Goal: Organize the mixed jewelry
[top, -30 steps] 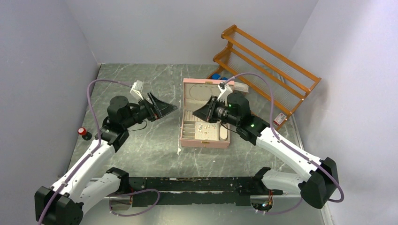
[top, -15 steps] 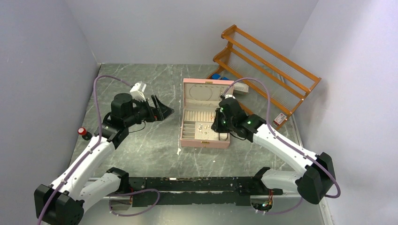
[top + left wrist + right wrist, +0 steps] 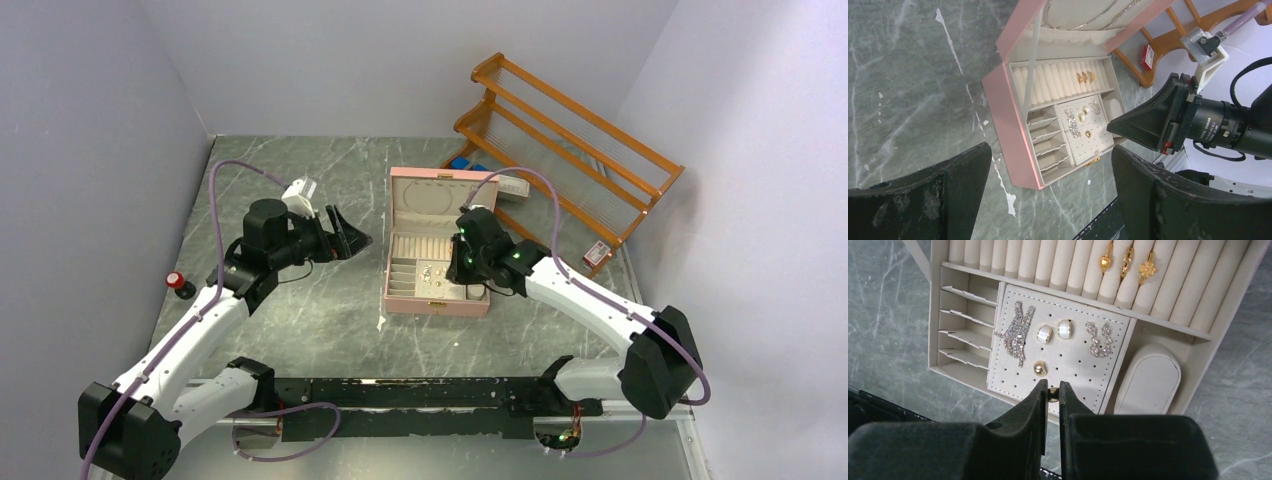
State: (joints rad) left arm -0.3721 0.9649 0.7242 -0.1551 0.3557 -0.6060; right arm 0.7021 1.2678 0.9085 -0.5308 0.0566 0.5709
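The pink jewelry box [image 3: 400,300] lies open mid-table. On its perforated pad are crystal drop earrings [image 3: 1016,332], two pearl studs [image 3: 1055,331] and a gold stud [image 3: 1039,368]. Three gold rings [image 3: 1125,262] sit in the ring rolls. My right gripper [image 3: 1052,390] points down over the pad's near edge, shut on a small gold earring [image 3: 1053,393] pinched between its tips. It also shows from above as the right gripper [image 3: 458,268]. My left gripper [image 3: 350,235] hovers over the table left of the box [image 3: 1003,110], jaws wide open and empty.
Thin chains [image 3: 1088,20] hang in the box lid. A white oval cushion [image 3: 1148,380] fills the box's right compartment. An orange wooden rack [image 3: 570,130] stands at the back right. A small red-capped object [image 3: 178,282] sits near the left wall.
The right gripper has swung from pointing sideways to pointing down over the box's earring pad, still shut. The left gripper has drawn slightly left and stays open.
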